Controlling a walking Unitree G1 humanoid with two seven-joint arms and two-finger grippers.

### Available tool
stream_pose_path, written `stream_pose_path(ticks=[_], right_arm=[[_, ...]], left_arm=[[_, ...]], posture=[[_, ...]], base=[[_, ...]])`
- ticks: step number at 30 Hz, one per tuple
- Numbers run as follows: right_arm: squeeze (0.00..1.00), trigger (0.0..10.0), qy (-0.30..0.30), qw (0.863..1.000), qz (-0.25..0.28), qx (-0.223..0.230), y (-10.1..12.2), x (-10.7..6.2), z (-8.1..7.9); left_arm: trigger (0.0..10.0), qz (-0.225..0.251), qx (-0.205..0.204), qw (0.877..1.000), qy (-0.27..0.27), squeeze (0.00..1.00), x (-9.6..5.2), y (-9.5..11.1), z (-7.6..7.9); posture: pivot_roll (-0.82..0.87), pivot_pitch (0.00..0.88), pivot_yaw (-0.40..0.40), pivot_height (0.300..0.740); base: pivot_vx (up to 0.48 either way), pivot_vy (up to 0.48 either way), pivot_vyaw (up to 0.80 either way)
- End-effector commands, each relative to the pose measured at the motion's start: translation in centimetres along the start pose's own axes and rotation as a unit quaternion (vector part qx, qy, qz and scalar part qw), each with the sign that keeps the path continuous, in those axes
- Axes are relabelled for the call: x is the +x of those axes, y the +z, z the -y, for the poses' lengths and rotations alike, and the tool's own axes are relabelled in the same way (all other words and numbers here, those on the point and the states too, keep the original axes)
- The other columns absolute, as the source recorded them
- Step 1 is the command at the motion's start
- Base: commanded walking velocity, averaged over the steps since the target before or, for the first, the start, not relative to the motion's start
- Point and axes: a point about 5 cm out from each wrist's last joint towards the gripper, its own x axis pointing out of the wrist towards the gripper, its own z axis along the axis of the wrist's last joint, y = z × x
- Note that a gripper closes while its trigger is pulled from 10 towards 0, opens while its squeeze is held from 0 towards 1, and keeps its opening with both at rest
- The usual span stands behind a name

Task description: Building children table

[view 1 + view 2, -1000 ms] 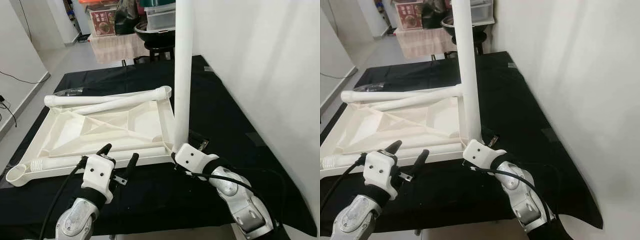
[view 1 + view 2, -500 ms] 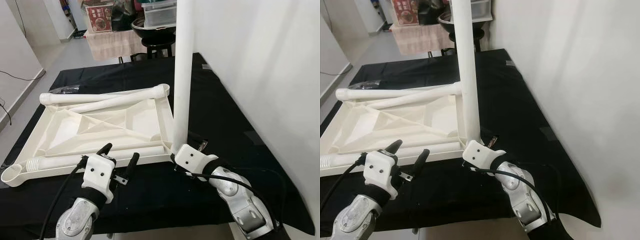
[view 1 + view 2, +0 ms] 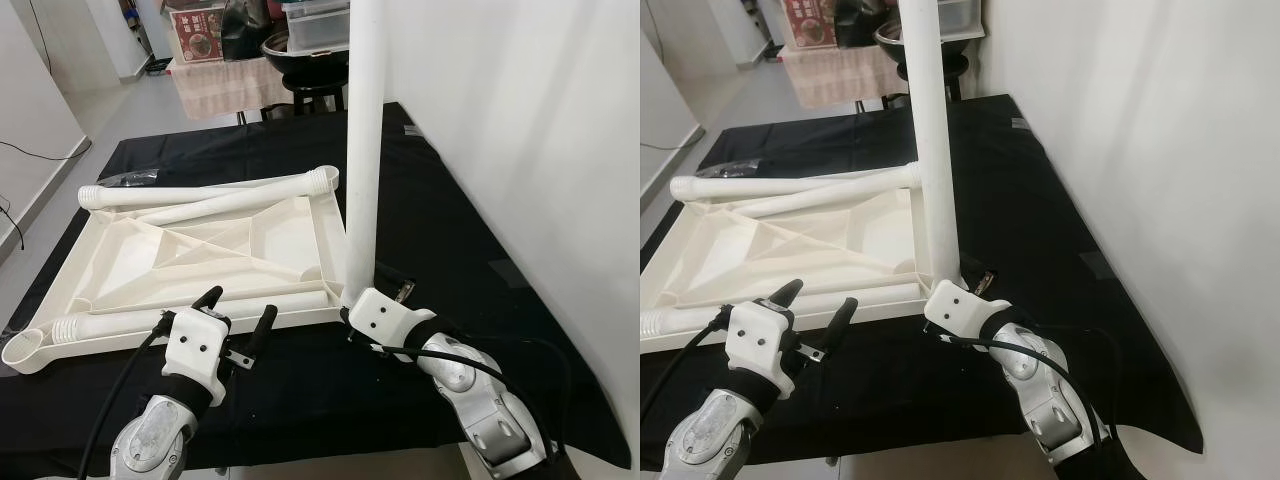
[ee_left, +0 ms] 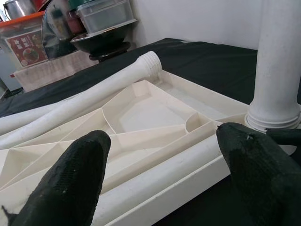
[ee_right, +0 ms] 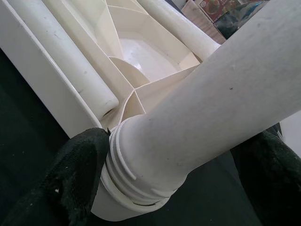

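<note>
White plastic tabletop [image 3: 210, 250] lies upside down on the black-draped table [image 3: 440, 210], filling the left half of the head views, with one leg [image 3: 364, 140] standing upright in its near right corner socket, the right pincer [image 5: 155, 155] open round its threaded base. By my judgement one leg is seated or nearly so and three remain: two loose legs [image 3: 215, 195] rest across the far edge of the tray-like underside and another [image 3: 190, 312] along its near edge. Spread wide, the left pincer [image 3: 238, 318] hovers just before that near edge at lower left, holding nothing.

Whole kit's plain white plastic: the upside-down ribbed tabletop [image 3: 200, 250], the upright round leg [image 3: 362, 150] at its 4 o'clock corner, loose legs too. Matte black cloth [image 3: 440, 230] underneath, black gripper fingers [image 4: 80, 174].
</note>
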Motion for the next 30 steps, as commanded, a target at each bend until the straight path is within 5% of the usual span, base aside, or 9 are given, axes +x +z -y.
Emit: stream_pose_path(ticks=[1,30], right_arm=[[0.09,10.0,0.038,0.999,0.014,0.008,0.32,0.26,-1.47],[0.05,10.0,0.033,0.999,0.016,0.004,0.61,-0.12,-1.87]], left_arm=[[10.0,-0.003,0.007,1.0,0.002,0.0,0.01,-0.01,-0.11],[10.0,-0.01,0.006,1.0,-0.001,0.0,-0.49,-0.09,-0.16]], posture=[[-0.11,0.081,0.074,0.74],[-0.1,0.085,0.077,0.74]], base=[[0.0,0.0,0.0],[0.0,0.0,0.0]])
